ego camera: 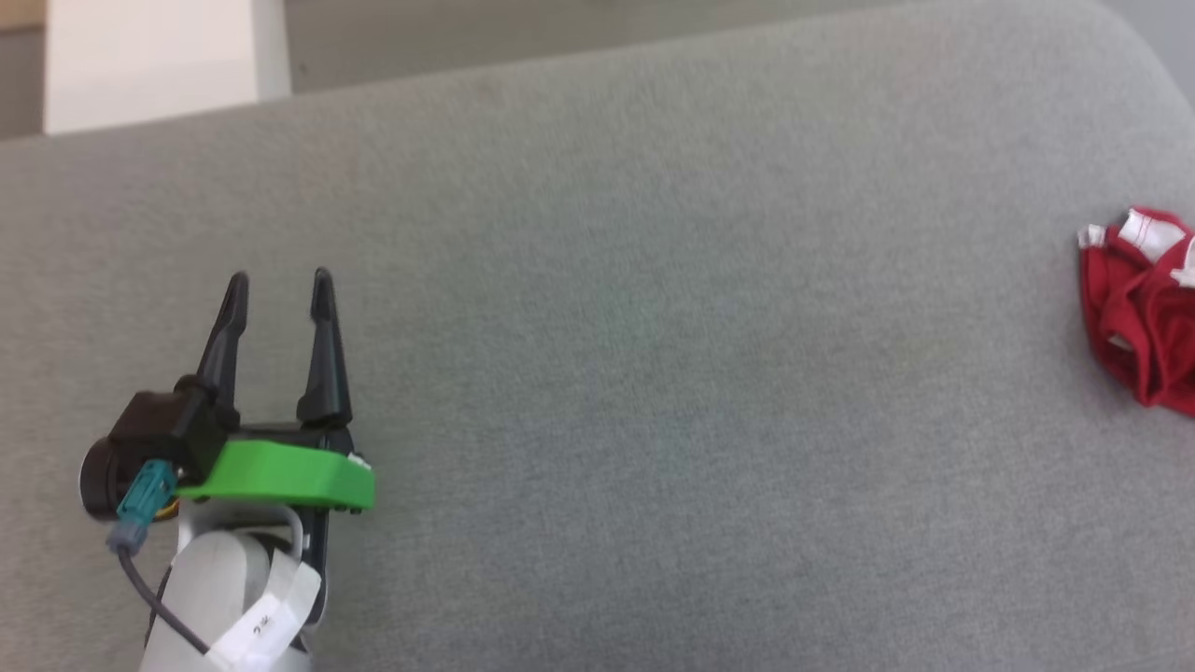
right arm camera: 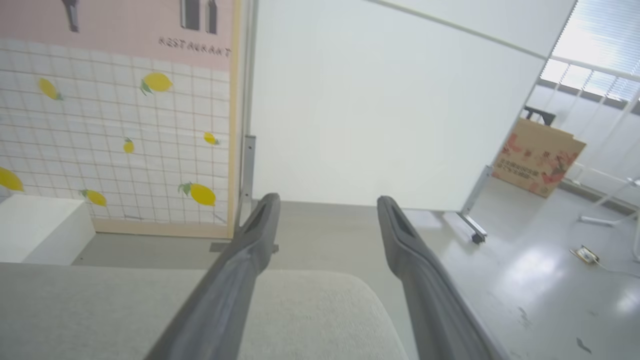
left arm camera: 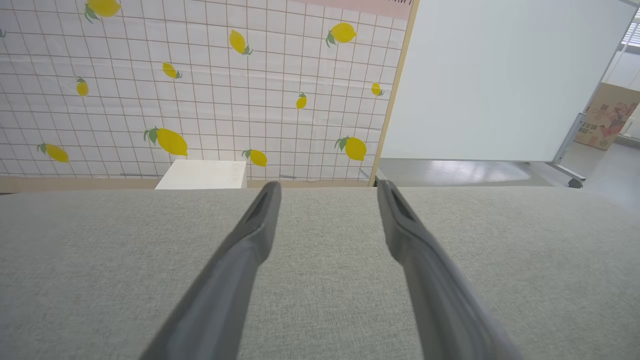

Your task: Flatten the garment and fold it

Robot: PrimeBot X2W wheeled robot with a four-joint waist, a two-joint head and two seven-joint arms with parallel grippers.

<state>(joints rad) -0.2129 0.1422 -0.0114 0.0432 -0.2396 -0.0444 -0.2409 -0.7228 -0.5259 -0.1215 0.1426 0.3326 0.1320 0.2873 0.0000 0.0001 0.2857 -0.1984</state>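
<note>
A grey upholstered surface (ego camera: 597, 327) with a rounded far right corner spreads out in front. Beyond its far edge stands a tiled wall panel (left arm camera: 200, 100) printed with yellow lemons, with a pink band lettered RESTAURANT (right arm camera: 195, 46) above and 1 white box (left arm camera: 202, 175) at its foot. To the right is a white partition board (left arm camera: 500, 75) on a wheeled stand. A printed cardboard box (right arm camera: 537, 157) sits on the glossy floor (right arm camera: 525, 280) near it.

Staged test studio: lemon-print backdrop (left arm camera: 200, 75), wheeled white partition (right arm camera: 375, 110) (cardboard box (right arm camera: 537, 157) behind).
</note>
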